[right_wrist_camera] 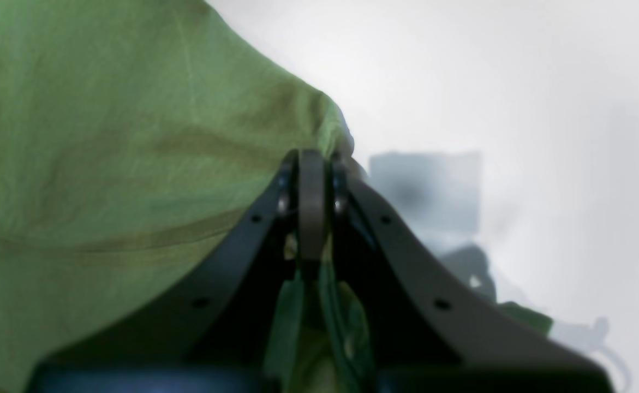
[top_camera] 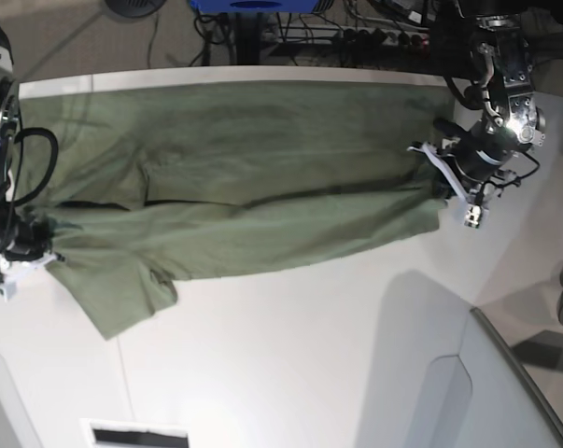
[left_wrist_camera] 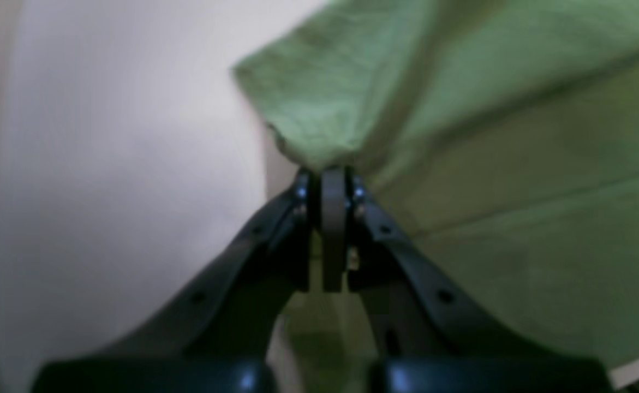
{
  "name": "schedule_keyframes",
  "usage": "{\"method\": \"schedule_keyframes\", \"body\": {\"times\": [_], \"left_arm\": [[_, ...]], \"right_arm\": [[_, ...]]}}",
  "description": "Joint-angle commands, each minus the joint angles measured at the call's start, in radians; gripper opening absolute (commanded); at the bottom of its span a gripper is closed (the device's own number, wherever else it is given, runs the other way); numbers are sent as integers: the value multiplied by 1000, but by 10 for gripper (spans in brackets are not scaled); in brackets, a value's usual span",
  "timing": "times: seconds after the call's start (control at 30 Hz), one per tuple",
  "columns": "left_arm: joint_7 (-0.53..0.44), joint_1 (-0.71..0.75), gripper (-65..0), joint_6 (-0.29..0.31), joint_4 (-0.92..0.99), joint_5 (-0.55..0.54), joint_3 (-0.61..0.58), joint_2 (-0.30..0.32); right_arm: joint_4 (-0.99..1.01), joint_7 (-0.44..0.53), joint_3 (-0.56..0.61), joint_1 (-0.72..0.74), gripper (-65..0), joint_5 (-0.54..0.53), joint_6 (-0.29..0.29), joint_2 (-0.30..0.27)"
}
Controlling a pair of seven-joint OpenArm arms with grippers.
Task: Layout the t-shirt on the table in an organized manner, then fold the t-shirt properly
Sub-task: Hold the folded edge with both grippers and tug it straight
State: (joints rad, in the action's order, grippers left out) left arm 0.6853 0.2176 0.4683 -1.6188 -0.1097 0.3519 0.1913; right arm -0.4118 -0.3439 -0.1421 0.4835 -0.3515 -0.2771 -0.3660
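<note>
Close in at the left wrist camera, the left gripper (left_wrist_camera: pixel 334 180) has its jaws pressed together on a bunched fold of the t-shirt (left_wrist_camera: pixel 461 164). The green cloth fans out from the pinch, up and to the right, with a loose corner hanging just left of the fingertips over the white table (left_wrist_camera: pixel 123 180).

At the right wrist camera, the right gripper (right_wrist_camera: pixel 312 164) is likewise clamped tight on an edge of the shirt. The fabric rises to the left of the jaws in a taut, creased sheet, and a strip of it hangs down between the gripper's two arms.

Farther off, the base view shows the whole shirt stretched sideways across the table between the two grippers. The left gripper (top_camera: pixel 444 182) holds the end at that view's right; the right gripper (top_camera: pixel 40 245) holds the end at its left. The cloth runs as a long, doubled-over band with a dark fold line through its middle, and one sleeve lies splayed on the tabletop just beside the right gripper. A grey-white angled panel (top_camera: pixel 468 392) sits at the near corner, well apart from the shirt.
</note>
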Motion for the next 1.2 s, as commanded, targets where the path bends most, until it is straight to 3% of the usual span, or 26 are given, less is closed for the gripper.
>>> {"method": "schedule_keyframes", "body": {"times": [0.0, 0.07, 0.13, 0.2, 0.37, 0.47, 0.8, 0.9, 1.17], "left_arm": [[-17, 1, -510, -6, -36, -9, 3, 20], [-17, 12, -336, -6, -57, -9, 3, 30], [-17, 38, -204, -6, -74, -9, 26, 38], [-17, 61, -155, -6, -90, -9, 52, 37], [-17, 65, -221, -6, -51, -18, 134, 38], [-19, -31, -253, -1, 27, -18, 201, 38], [-26, -356, -245, 22, 487, -18, 215, 53], [-26, -398, -245, 80, 562, -18, 215, 50], [-111, -427, -248, 82, 690, -18, 213, 44]], "right_arm": [[-16, 13, -1, 25, -650, -5, -1, -18], [-16, 13, -1, 25, -650, -5, -1, -17], [-16, 13, -1, 25, -650, -5, -1, -15], [-16, 13, -1, 25, -650, -5, -1, -15], [-16, 12, -1, 24, -650, -4, -1, -17], [-16, 12, -1, 22, -650, -4, -1, -17], [-17, -17, -1, 17, -650, -4, -1, -20], [-17, -17, -1, 16, -650, -4, -1, -20], [-17, -17, -1, 16, -650, -4, -1, -20]]}}
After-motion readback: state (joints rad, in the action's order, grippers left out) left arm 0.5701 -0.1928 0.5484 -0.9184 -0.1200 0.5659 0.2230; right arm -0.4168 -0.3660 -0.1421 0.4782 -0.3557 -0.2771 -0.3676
